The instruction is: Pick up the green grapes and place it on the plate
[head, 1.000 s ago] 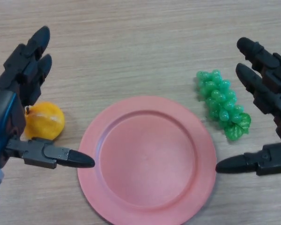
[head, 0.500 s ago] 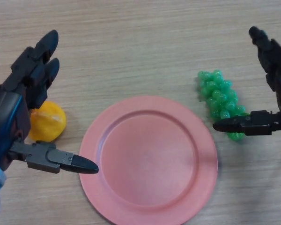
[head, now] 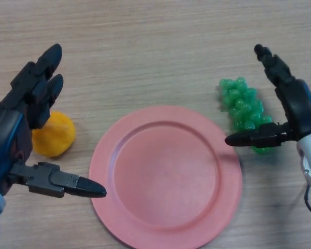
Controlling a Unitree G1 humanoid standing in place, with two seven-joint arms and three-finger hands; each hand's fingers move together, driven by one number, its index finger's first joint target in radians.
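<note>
A bunch of green grapes (head: 243, 106) lies on the wooden table, just right of the pink plate (head: 165, 174). My right hand (head: 295, 106) is open over the grapes' right side. Its thumb (head: 254, 139) points left across the bunch's lower end, and its fingers (head: 272, 67) reach up past the far side. I cannot tell whether it touches the grapes. My left hand (head: 15, 129) is open at the left edge, left of the plate, holding nothing.
A yellow-orange fruit (head: 54, 135) lies on the table left of the plate, partly behind my left hand. The table (head: 155, 46) is light wood.
My right hand has moved left and down toward the table, over the grapes, with its thumb now across the bunch's lower end. The left hand has shifted only slightly.
</note>
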